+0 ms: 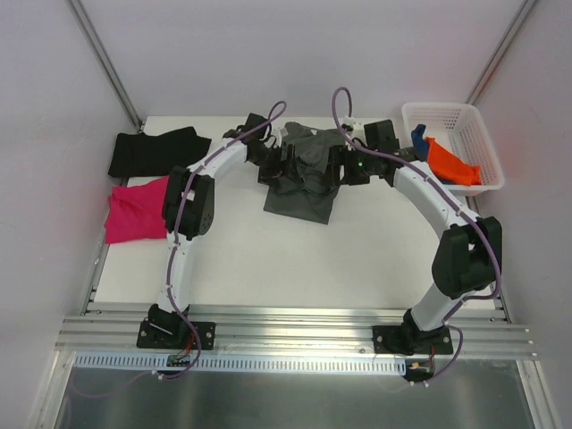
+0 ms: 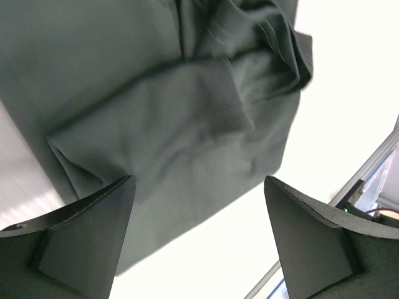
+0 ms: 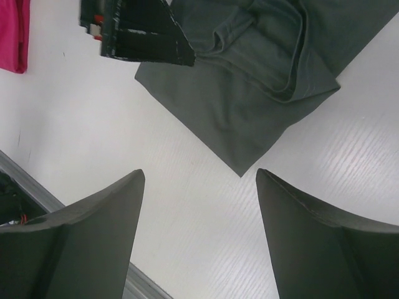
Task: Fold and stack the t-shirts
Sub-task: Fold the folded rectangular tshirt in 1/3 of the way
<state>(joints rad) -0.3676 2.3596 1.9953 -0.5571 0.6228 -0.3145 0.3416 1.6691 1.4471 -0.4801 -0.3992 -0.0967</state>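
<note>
The dark grey t-shirt lies partly folded and rumpled at the middle back of the table. My left gripper hovers at its left edge, open and empty. In the left wrist view its jaws stand wide apart over the shirt's edge. My right gripper is at the shirt's right edge, open and empty, with a shirt corner just beyond the fingertips. The black t-shirt lies at the back left and the magenta one in front of it. The orange and blue shirts lie in the basket.
The white lattice basket stands at the back right corner. The left gripper's body and the magenta shirt show in the right wrist view. An aluminium rail runs along the near table edge. White walls close in the table.
</note>
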